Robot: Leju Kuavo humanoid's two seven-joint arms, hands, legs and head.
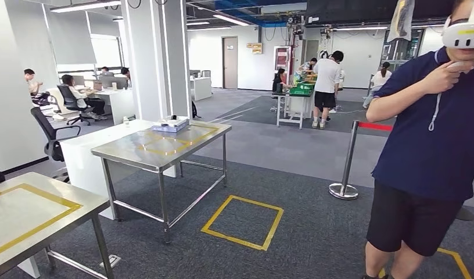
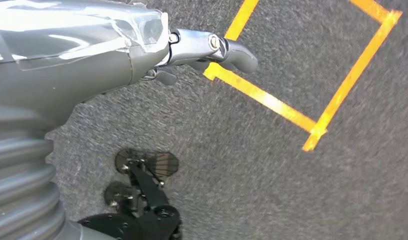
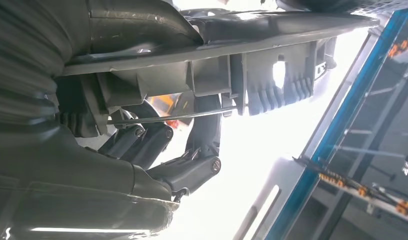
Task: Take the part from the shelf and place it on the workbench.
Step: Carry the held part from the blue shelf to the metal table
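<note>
Right hand (image 3: 157, 145) grips the grey ribbed part (image 3: 252, 65), fingers curled under its long edge. Left hand (image 2: 192, 47) hangs over grey carpet, fingers loosely apart, holding nothing. Ahead, the steel surface (image 1: 136, 152) stands across open carpet; a person (image 1: 432, 145) stands close on the right.

No legible text, labels or numbers anywhere.

Bright ceiling lights (image 1: 86, 6); right wrist backlit, blown out; floor blurred.
</note>
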